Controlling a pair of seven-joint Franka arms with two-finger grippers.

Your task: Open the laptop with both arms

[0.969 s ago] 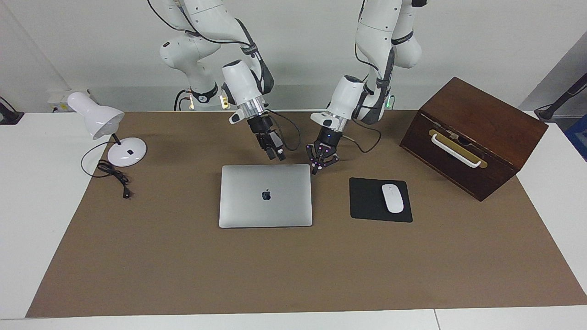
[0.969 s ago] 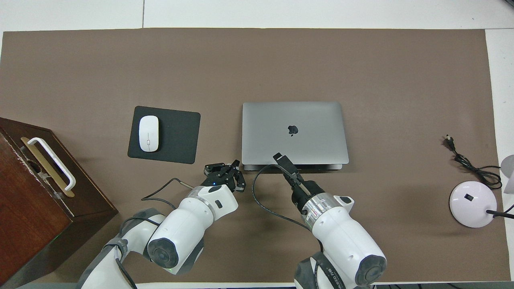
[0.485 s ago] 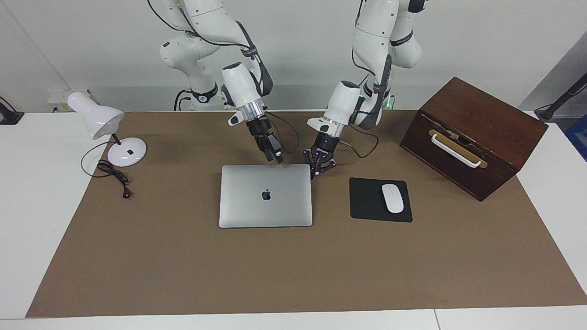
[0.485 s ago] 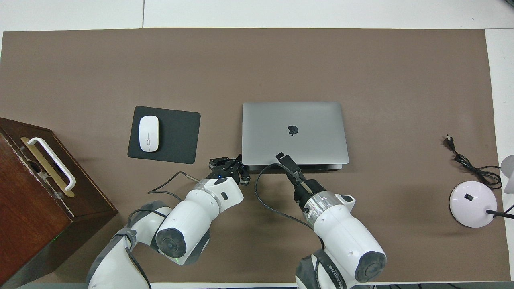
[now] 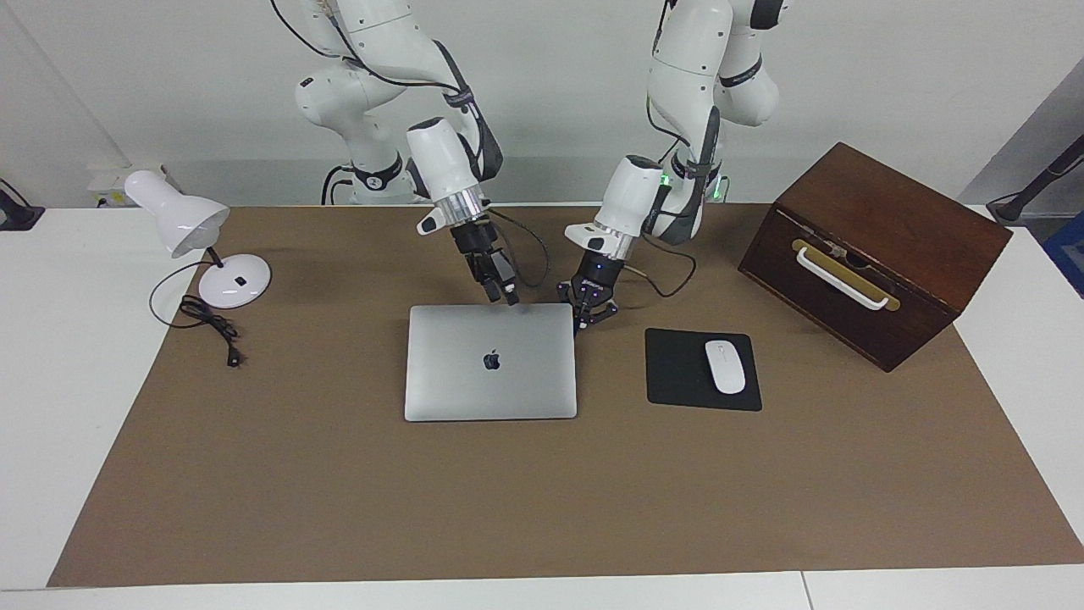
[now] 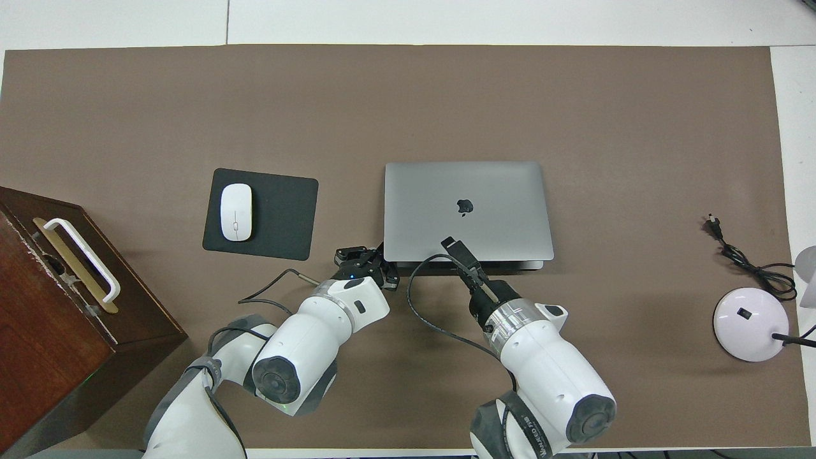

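Observation:
The silver-grey laptop (image 5: pixel 491 360) lies closed on the brown mat, apple logo up; it also shows in the overhead view (image 6: pixel 468 210). My right gripper (image 5: pixel 506 295) is open, its tip low over the middle of the laptop's edge nearer the robots, as the overhead view (image 6: pixel 450 244) also shows. My left gripper (image 5: pixel 589 309) is open and sits low beside the laptop's corner nearer the robots, toward the left arm's end; in the overhead view (image 6: pixel 366 261) it is at that same corner. I cannot tell whether either gripper touches the laptop.
A black mouse pad (image 5: pixel 677 373) with a white mouse (image 5: pixel 725 366) lies beside the laptop toward the left arm's end. A brown wooden box (image 5: pixel 872 250) stands further that way. A white desk lamp (image 5: pixel 199 246) and its cable are at the right arm's end.
Both grippers have come down and closer to the laptop's edge nearer the robots. The left gripper moved in to the corner; the right tip now sits over the lid's edge. The laptop has not moved.

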